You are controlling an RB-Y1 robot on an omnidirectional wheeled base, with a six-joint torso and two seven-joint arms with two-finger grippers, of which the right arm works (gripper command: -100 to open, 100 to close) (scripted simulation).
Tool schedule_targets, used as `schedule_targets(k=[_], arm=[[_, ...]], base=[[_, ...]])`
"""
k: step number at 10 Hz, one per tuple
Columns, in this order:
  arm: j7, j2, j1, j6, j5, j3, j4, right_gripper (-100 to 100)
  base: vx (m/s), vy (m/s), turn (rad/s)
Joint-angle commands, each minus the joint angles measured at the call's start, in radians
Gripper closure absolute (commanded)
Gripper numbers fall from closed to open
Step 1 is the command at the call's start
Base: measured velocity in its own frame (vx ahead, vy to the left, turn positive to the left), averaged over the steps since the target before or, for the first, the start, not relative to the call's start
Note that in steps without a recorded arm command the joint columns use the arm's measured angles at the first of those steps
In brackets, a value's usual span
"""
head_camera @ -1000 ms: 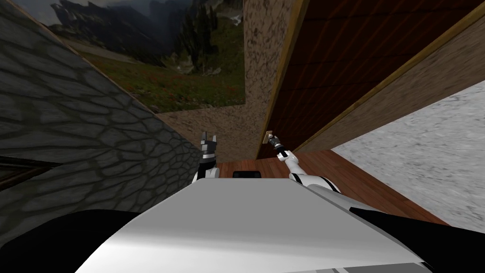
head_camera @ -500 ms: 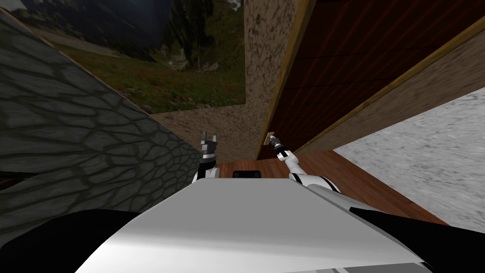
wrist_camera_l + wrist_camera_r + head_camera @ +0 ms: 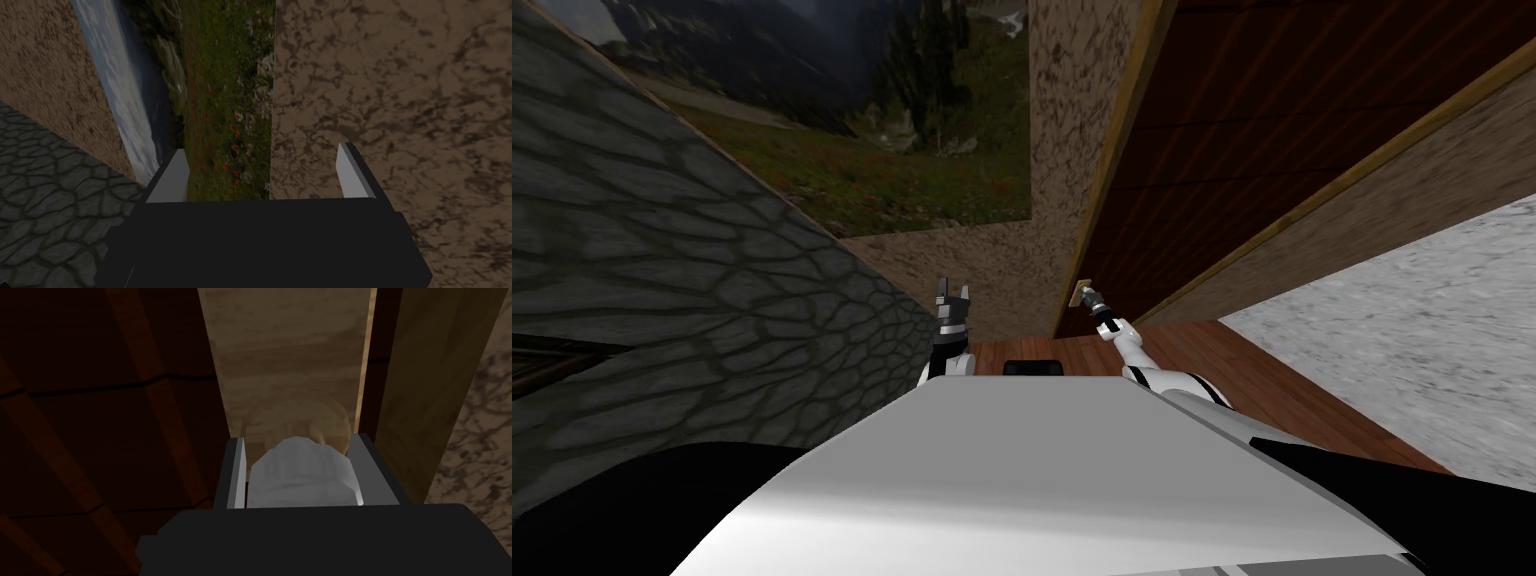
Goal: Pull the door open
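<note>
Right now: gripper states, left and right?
left gripper: open, holding nothing.
right gripper: shut on the knob.

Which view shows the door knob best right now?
The right wrist view: the grey knob is seen close up, clamped by the right gripper. In the head view it is a tiny speck at the edge of the dark door. The left wrist view faces a wall.

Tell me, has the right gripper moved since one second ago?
No: the right gripper stays shut on the knob, same spot beside the door frame.
</note>
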Motion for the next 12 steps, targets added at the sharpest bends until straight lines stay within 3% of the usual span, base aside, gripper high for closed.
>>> schedule_targets(k=[1, 12], arm=[[-0.03, 0.001, -0.003, -0.001, -0.019, 0.001, -0.002, 100], [-0.294, 0.008, -0.003, 0.017, -0.196, 0.013, -0.011, 100]], base=[[-0.053, -0.074, 0.127], [-0.059, -0.069, 0.121]])
